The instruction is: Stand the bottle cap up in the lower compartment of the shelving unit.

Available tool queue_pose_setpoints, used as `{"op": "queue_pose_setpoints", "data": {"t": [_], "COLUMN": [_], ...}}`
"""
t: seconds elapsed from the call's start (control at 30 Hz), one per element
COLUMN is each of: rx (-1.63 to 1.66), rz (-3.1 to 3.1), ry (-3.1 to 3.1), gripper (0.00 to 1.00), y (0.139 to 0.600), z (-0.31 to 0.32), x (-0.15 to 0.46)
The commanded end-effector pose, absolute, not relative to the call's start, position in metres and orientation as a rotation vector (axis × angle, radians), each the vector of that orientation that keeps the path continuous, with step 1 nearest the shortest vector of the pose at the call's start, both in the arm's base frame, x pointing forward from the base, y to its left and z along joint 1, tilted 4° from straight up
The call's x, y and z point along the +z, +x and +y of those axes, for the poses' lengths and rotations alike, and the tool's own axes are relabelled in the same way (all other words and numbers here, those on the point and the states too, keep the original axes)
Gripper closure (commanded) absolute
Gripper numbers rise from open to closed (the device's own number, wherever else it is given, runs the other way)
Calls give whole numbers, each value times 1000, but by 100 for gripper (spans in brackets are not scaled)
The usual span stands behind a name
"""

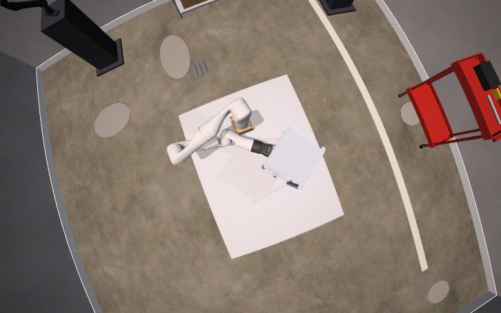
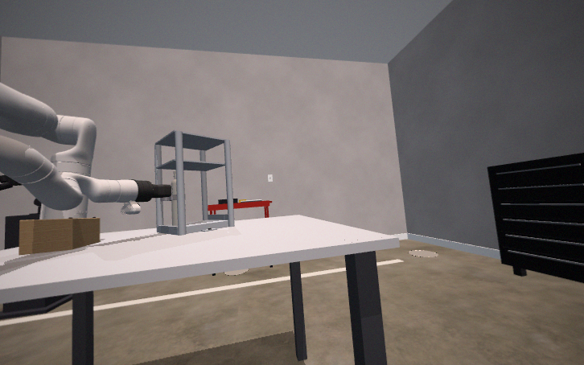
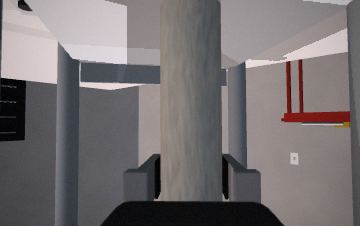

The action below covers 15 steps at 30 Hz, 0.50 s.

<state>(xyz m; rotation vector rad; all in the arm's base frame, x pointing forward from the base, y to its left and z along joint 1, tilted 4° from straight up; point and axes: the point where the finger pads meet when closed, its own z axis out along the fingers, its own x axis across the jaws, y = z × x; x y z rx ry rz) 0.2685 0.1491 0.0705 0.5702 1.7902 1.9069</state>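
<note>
The gripper (image 3: 190, 176) is clenched on the bottle (image 3: 190, 100), one finger (image 3: 141, 181) on each side of the lower body as the wrist view frames it. That view appears to be turned upside down, so I judge the hold sits on the bottle's upper part. Gripping from the side with the forearm level keeps the bottle upright and lets the arm reach in under the middle shelf rather than coming down from above, where the shelves would block it.

In the exterior view the bottle (image 2: 174, 202) hangs at the front of the shelving unit (image 2: 179, 185), roughly level with the front posts and inside the height of the lower compartment. Whether its base touches the floor of that compartment or floats above it cannot be told. From above, the unit's top board (image 1: 295, 154) hides the bottle, and only the dark wrist shows at its edge.

The unit sits on the white desk (image 2: 280, 240), its open front turned toward the arm, which suits this straight horizontal entry.

No brand, label or readable writing appears on anything shown.
</note>
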Motion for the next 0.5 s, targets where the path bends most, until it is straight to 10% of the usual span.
{"op": "queue_pose_setpoints", "data": {"t": [0.0,0.13,0.17,0.33,0.37,0.47], "rx": [1911,1911,1911,1911,1911,1911], "rz": [1792,1792,1792,1792,1792,1792], "ry": [566,566,566,566,566,566], "gripper": [100,100,80,60,40,40], "y": [267,267,267,267,267,267], "z": [151,151,151,151,151,151], "x": [70,70,70,70,70,70]}}
